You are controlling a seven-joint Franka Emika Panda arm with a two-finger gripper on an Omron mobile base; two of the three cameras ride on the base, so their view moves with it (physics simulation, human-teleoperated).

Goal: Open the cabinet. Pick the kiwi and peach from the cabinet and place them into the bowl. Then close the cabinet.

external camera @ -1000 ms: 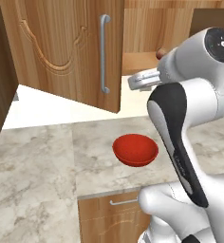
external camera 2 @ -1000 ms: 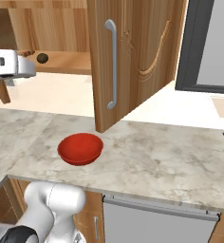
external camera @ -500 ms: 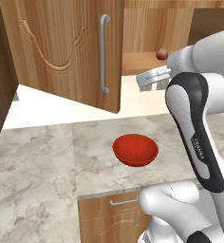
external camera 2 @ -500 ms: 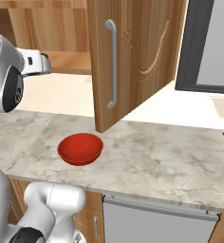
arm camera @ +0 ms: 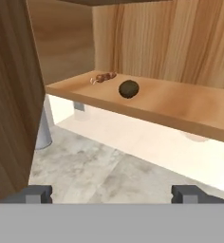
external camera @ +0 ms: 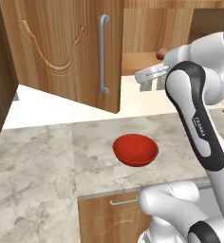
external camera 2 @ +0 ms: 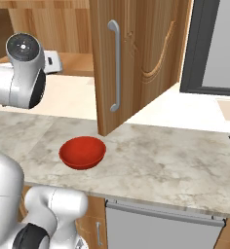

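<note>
We see the open cabinet (external camera: 66, 52) door hanging beside our arm, the red bowl (external camera: 135, 149) on the desk (external camera: 33, 161) below. Our tool (arm camera: 111, 193), jaws spread wide and empty, faces the shelf (arm camera: 180, 107); the kiwi (arm camera: 129, 88) lies ahead, apart from it.

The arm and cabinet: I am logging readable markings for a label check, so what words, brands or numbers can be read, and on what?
Small dark lettering on the white forearm: too small to read.
Cabinet, bowl, counter: no text.
</note>
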